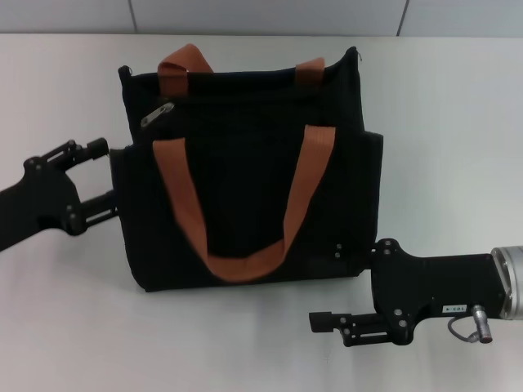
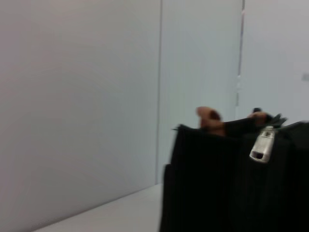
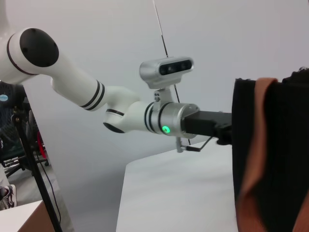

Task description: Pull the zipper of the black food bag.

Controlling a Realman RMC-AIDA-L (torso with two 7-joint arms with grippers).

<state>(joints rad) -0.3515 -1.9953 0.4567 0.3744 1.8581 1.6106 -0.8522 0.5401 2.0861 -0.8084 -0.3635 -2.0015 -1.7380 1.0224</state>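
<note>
The black food bag (image 1: 245, 171) stands upright in the middle of the white table, with two orange-brown strap handles (image 1: 245, 261). The silver zipper (image 1: 157, 114) hangs near the bag's top left corner; it also shows in the left wrist view (image 2: 262, 144) on the bag's top edge (image 2: 231, 183). My left gripper (image 1: 106, 178) is open against the bag's left side, below the zipper. My right gripper (image 1: 339, 286) is open at the bag's lower right corner, its upper finger touching the bag. The right wrist view shows the bag's side (image 3: 285, 159) and a strap.
The white table (image 1: 458, 122) reaches a pale wall behind the bag. In the right wrist view the white left arm (image 3: 120, 113) with its wrist camera reaches across to the bag, and a stand and the table's edge show beyond it.
</note>
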